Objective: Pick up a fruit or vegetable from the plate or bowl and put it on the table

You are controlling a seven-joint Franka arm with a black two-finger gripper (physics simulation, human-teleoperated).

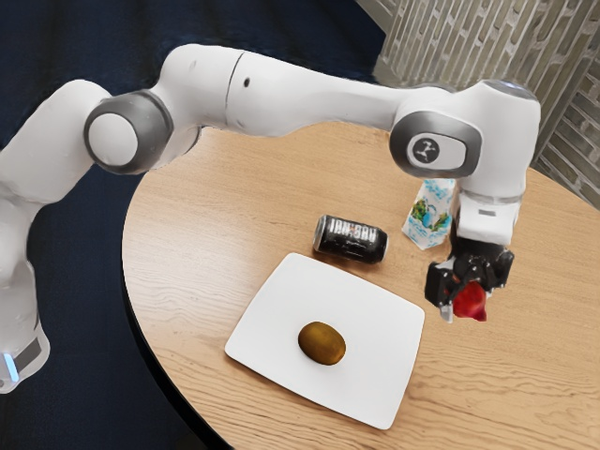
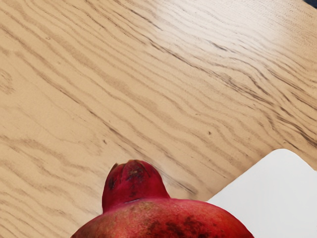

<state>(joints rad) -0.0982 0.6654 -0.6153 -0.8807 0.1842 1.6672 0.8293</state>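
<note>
My gripper (image 1: 469, 292) is shut on a red pomegranate (image 1: 471, 301), holding it above the wooden table (image 1: 525, 375), off to the exterior view's right of the plate. In the wrist view the pomegranate (image 2: 163, 218) looms large, its crown pointing away from the hand, with bare table (image 2: 148, 89) beyond. The white square plate (image 1: 375, 375) bears one brown kiwi-like fruit (image 1: 322, 343). A corner of the plate (image 2: 277, 198) also appears beside the pomegranate in the wrist view.
A black drink can (image 1: 351, 239) lies on its side just behind the plate. A blue-and-white carton (image 1: 429, 217) stands behind the gripper, close to the hand. The round table's edge (image 1: 128, 272) curves along the exterior view's left.
</note>
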